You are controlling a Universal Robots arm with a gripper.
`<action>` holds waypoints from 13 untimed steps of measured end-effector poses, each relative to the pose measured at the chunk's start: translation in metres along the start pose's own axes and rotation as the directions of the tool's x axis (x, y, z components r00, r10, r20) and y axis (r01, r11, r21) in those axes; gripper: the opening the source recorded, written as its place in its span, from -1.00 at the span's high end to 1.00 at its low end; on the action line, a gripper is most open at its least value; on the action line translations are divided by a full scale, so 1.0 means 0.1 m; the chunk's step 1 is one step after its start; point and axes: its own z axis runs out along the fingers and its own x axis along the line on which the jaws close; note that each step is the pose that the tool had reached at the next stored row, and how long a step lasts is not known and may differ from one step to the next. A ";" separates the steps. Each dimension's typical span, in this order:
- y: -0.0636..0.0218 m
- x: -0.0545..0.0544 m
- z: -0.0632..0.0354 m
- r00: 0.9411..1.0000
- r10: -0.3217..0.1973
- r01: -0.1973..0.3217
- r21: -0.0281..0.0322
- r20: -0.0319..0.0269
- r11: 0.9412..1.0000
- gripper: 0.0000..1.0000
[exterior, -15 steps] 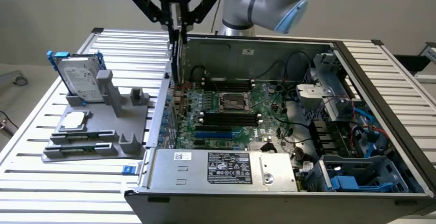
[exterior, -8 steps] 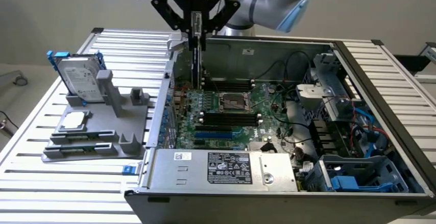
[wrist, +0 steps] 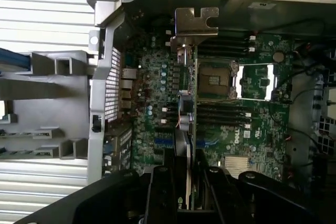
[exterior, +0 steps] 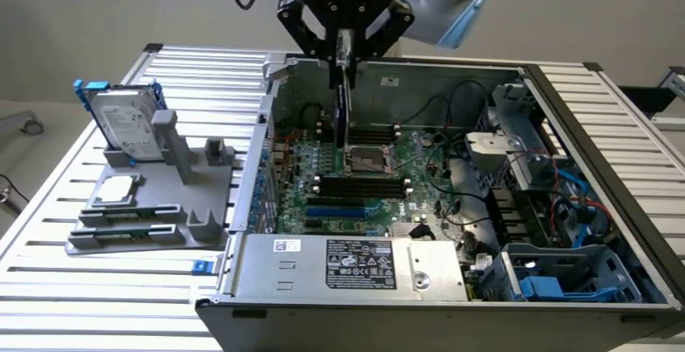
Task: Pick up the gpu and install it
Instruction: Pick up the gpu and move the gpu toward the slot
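The pincer (exterior: 345, 51) is clenched on the gpu (exterior: 344, 103), holding it thin edge down over the motherboard (exterior: 428, 200) in the open computer case (exterior: 450, 66), lined up to fit a slot.

The gpu (exterior: 344, 87) has a shiny metal bracket (wrist: 195, 24). The worktop (exterior: 64, 288) is ribbed matt metal, the holder (exterior: 208, 224) matt grey plastic.

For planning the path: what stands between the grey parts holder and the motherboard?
The case's perforated metal side wall stands there; both the exterior and wrist views show it.
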 end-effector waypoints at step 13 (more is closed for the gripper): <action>-0.032 -0.32 0.182 1.000 0.017 -0.017 0.009 0.001 1.000 0.47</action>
